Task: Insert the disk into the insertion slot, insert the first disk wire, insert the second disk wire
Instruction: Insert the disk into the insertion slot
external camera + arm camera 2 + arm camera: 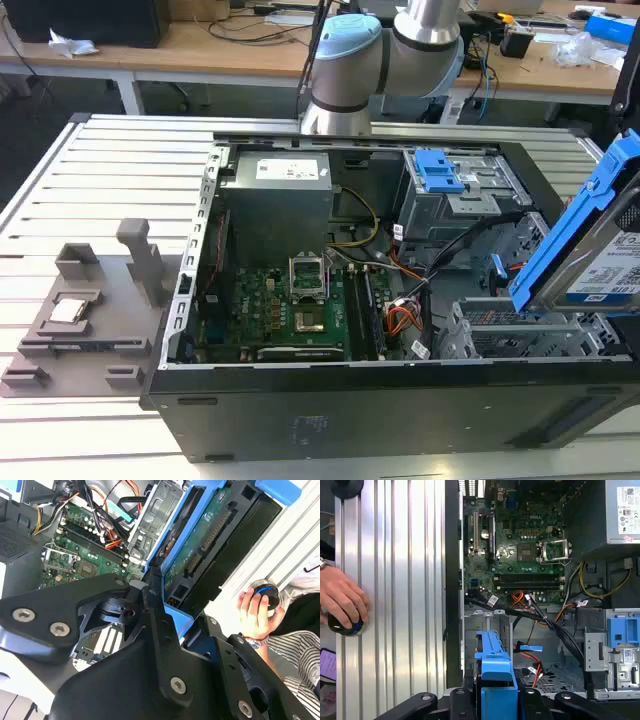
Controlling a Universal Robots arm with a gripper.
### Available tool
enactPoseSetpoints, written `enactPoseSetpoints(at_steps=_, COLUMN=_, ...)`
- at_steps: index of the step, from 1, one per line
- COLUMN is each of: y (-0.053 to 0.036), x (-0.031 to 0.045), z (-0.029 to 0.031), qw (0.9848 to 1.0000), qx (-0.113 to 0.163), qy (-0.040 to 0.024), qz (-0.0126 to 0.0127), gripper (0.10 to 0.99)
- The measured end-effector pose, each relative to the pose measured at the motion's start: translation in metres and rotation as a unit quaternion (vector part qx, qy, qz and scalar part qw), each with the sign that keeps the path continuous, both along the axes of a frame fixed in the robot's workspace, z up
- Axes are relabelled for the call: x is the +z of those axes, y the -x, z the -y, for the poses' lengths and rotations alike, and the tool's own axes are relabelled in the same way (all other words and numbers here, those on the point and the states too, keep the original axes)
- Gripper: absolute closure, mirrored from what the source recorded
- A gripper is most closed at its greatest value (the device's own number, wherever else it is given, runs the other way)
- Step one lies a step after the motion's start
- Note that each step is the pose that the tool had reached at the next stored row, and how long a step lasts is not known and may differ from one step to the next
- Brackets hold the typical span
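Observation:
The disk (605, 262), a grey drive with a white label in a bright blue carrier (572, 235), hangs tilted at the exterior view's right, above the computer case. In both wrist views my gripper (497, 701) is shut on the disk (207, 555), with black fingers (152, 605) on either side of the blue carrier (495, 667). Below it sits the grey perforated drive cage with the insertion slot (520, 335); the disk is apart from it. A red cable with a blue connector (529, 650) lies loose in the case next to the cage.
The open case (300, 420) lies on a slatted metal table (120, 170). A taller cage with a blue latch (438, 172) stands behind the slot. A person's hand (340, 600) rests on a black round knob (345, 625) beside the case. Grey fixtures (90, 310) sit at the exterior view's left.

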State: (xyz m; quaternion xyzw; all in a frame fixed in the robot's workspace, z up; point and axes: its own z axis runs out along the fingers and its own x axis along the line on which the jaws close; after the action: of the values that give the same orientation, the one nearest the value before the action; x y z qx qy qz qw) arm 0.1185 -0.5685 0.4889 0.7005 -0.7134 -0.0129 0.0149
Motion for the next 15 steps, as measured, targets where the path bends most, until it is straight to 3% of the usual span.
enactPoseSetpoints(at_steps=3, y=0.0014, x=-0.0036, z=0.0000, qw=1.0000, qx=0.000, qy=0.0000, qz=0.0000, gripper=0.722)
enactPoseSetpoints(at_steps=9, y=0.0146, x=-0.0088, z=-0.0001, qw=1.0000, qx=0.002, qy=-0.0026, qz=0.0000, gripper=0.722)
enactPoseSetpoints(at_steps=10, y=0.0151, x=-0.0134, z=-0.0006, qw=0.9999, qx=0.011, qy=-0.0028, qz=0.0000, gripper=0.722)
enactPoseSetpoints(at_steps=15, y=0.0151, x=-0.0203, z=-0.0038, qw=0.9999, qx=0.012, qy=-0.0042, qz=0.0000, gripper=0.722)
